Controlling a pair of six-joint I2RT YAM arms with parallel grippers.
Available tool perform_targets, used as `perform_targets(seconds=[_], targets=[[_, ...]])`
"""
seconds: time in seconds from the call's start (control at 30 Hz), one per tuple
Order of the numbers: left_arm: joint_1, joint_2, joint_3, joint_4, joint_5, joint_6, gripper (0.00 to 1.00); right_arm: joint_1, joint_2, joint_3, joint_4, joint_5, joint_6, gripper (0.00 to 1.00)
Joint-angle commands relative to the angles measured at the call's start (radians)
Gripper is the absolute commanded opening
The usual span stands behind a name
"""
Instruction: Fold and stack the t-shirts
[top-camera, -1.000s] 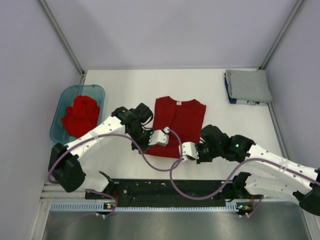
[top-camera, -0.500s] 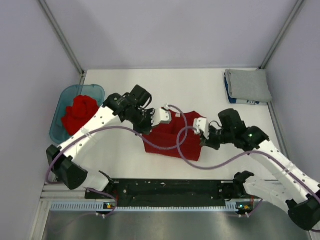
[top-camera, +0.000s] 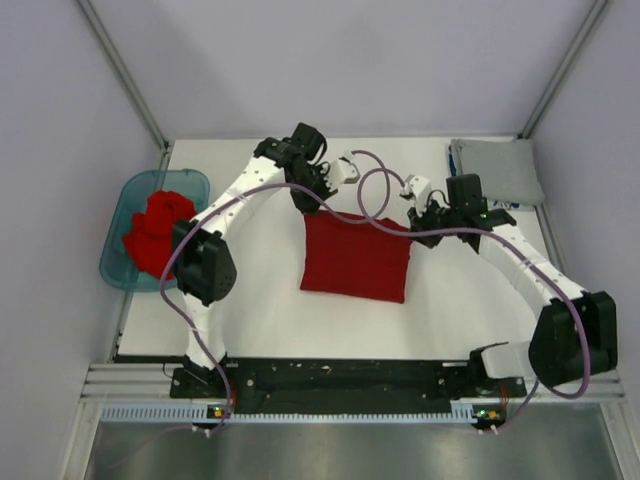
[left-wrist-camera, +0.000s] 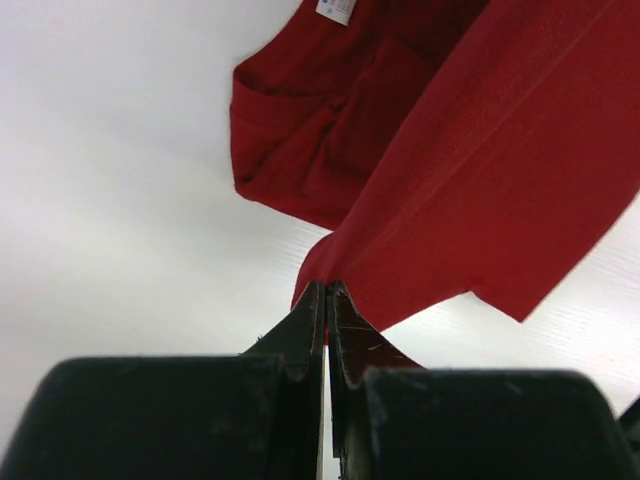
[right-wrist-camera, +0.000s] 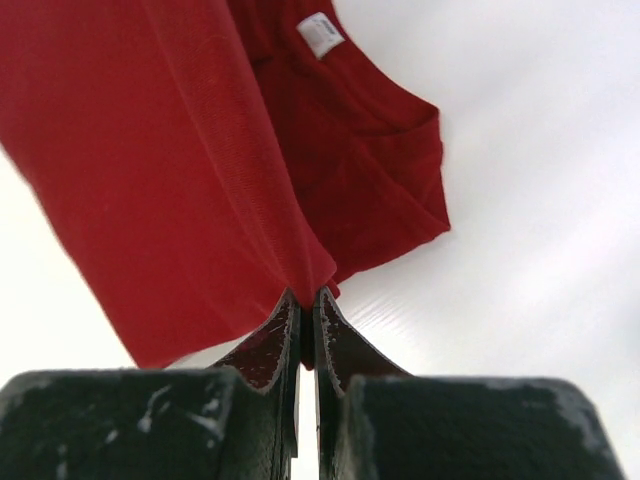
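At the middle of the white table (top-camera: 250, 310) the red t-shirt (top-camera: 357, 262) lies half folded. It looks like soft, light, limp cloth, best held by its corners. The left gripper (left-wrist-camera: 327, 292) and right gripper (right-wrist-camera: 307, 297) each pinch one corner, jaws closed tight, above the white neck tag (right-wrist-camera: 320, 33).

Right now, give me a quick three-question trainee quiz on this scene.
1. True or false: the left fingers and right fingers are each shut on an edge of the red t-shirt.
2. What colour is the crumpled shirt in the teal tub?
3. Where is the grey shirt? A) in the teal tub B) folded at the table's far right corner C) under the red t-shirt

Key: 1 true; 2 red; 3 B
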Motion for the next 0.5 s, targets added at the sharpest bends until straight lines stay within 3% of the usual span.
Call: perform_targets(seconds=[0.0, 0.37, 0.4, 0.47], targets=[[0.028, 0.087, 0.089, 0.019, -0.098, 0.004, 0.0, -0.036, 0.14, 0.107, 0.069, 0.065, 0.036, 0.0], [0.034, 0.268, 0.161, 0.118, -0.241, -0.002, 0.0, -0.049, 0.435, 0.267, 0.107, 0.137, 0.099, 0.0], [0.034, 0.282, 0.167, 0.121, -0.252, -0.004, 0.01, -0.046, 0.457, 0.285, 0.112, 0.151, 0.114, 0.0], [0.034, 0.314, 0.176, 0.141, -0.291, -0.01, 0.16, -0.047, 0.501, 0.325, 0.116, 0.192, 0.158, 0.1]])
